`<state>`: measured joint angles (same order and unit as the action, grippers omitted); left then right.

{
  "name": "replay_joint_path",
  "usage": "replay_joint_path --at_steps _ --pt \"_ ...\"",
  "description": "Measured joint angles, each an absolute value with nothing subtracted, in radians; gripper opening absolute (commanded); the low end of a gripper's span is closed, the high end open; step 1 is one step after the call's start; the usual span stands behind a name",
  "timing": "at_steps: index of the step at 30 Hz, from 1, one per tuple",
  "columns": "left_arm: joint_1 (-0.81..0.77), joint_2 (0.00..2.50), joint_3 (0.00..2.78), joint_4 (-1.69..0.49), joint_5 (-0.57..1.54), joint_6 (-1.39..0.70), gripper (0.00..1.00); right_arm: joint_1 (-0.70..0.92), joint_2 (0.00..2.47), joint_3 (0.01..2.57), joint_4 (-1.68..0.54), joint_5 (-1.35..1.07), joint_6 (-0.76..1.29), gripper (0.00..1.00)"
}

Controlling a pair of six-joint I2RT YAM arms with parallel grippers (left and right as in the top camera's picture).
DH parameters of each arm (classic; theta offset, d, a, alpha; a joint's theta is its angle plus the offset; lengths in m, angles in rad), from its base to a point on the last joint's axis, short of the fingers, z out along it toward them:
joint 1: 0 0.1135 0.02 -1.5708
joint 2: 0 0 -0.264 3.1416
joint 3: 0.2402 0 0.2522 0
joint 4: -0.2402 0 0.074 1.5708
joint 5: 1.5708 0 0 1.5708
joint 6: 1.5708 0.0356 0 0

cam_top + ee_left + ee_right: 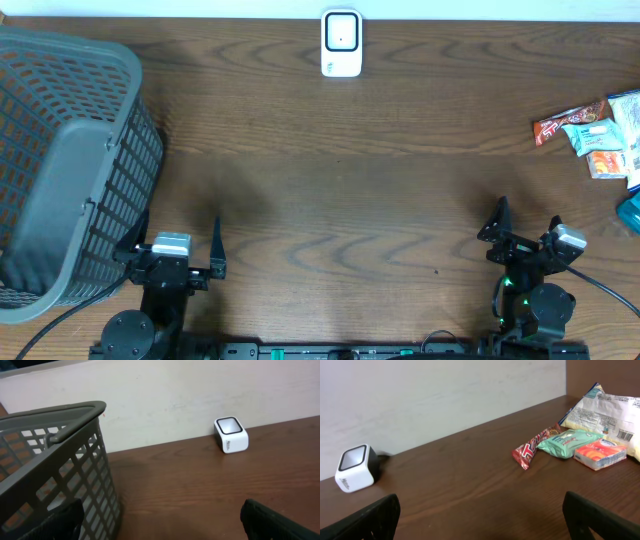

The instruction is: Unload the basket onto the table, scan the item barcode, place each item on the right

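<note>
Right gripper (pixel 528 218), lower right of the overhead frame: jaws apart, empty, parked short of what you must scan. Left gripper (pixel 175 240), lower left: likewise spread and empty, beside the basket (pixel 70 150), grey plastic lattice, probably your drop bin. Far right edge holds: red foil bar (pixel 535 445), soft green packet (pixel 568 440), flat orange pack (pixel 600 454), crinkled white bag (pixel 612 410) with a printed barcode (pixel 625 435) showing. Scanner (pixel 341 43), top centre: white rounded cube, dark glass window, set midway between both arms. Table (pixel 330 200): dark wood grain.
</note>
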<state>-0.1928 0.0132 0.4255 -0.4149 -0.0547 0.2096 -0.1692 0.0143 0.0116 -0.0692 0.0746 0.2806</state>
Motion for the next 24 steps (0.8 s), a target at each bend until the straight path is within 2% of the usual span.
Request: replay_joint_path --at_steps 13,24 --pt "-0.176 0.013 0.413 -0.412 -0.038 0.210 1.00 -0.169 0.014 0.012 -0.070 0.074 0.281 0.99" --pt "-0.013 0.013 0.132 -0.104 0.035 0.210 1.00 -0.169 0.014 0.011 -0.069 0.074 0.280 0.99"
